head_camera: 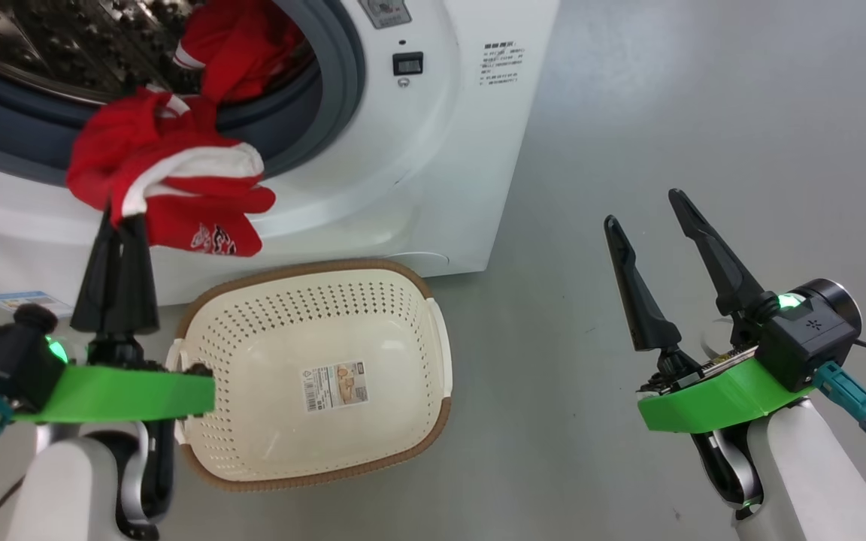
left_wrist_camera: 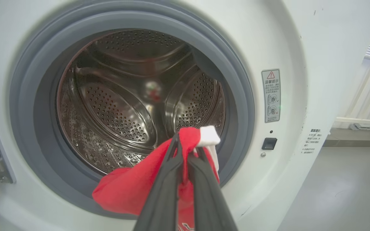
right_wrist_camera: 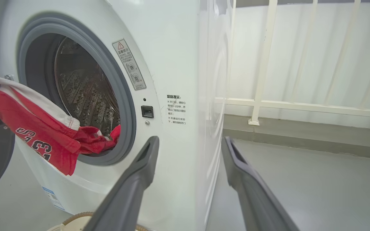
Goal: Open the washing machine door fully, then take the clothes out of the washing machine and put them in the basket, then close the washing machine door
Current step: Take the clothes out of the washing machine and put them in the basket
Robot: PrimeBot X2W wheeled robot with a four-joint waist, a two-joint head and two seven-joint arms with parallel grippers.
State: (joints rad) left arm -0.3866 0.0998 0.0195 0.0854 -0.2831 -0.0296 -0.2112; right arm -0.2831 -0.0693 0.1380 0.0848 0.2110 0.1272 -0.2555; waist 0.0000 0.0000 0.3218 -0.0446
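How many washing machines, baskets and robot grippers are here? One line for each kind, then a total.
White front-loading washing machine: 1
Cream perforated plastic basket, brown rim: 1
Black two-finger grippers: 2 (left gripper, right gripper)
Total: 4

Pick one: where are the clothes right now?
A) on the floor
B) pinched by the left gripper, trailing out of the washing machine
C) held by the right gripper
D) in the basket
B: the left gripper is shut on the clothes, which trail out of the washing machine; the right gripper is open and the basket holds none.
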